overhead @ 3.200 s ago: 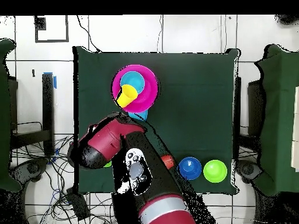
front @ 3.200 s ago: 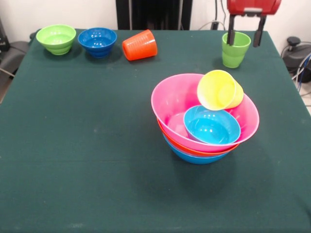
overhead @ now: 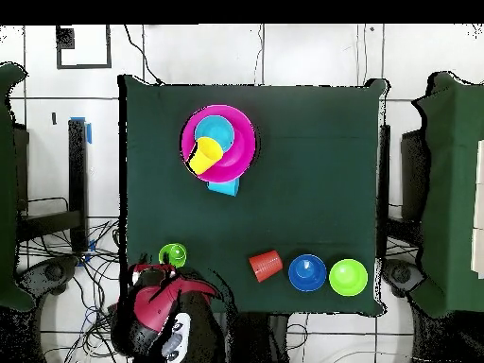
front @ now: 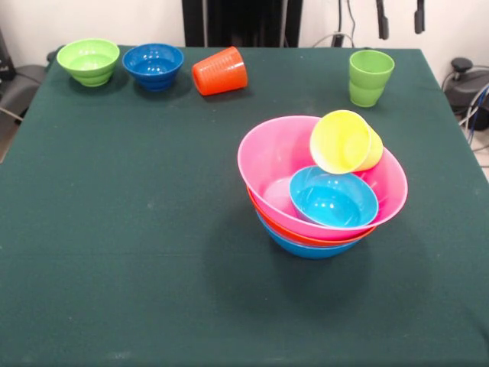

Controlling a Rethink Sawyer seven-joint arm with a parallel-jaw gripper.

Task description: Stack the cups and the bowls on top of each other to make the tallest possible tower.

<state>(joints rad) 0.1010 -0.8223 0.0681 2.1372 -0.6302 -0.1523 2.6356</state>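
- Left to right, front view. Light green small bowl (front: 89, 61) is sitting upright at the far left corner of the table (front: 137, 229).
- Dark blue small bowl (front: 153, 65) is sitting upright just beside it, the two apart.
- Orange ribbed cup (front: 220, 71) is lying on its side near the dark blue bowl, mouth pointing to the right.
- The tower (front: 321, 191) is standing right of centre: pink bowl (front: 267, 157) nesting on top of the orange bowl (front: 263, 210), which is showing only a thin rim, with the blue bowl (front: 306, 246) at the bottom.
- Cyan small bowl (front: 333, 197) is resting inside the pink bowl, toward its near side.
- Yellow cup (front: 345, 142) is lying tilted, mouth facing the camera, leaning on the pink bowl's far rim and touching the cyan bowl's edge.
- Light green cup (front: 370, 77) is standing upright near the far right corner, well apart from the tower.
- Gripper (front: 400, 17) is hanging at the top edge above and behind the light green cup; two dark fingers (front: 381, 19) are showing spread wide apart, holding nothing.
- Overhead view: arm (overhead: 156, 317) is sitting off the table's edge, close to the light green cup (overhead: 172, 254); the tower (overhead: 218, 142) is well apart from it.
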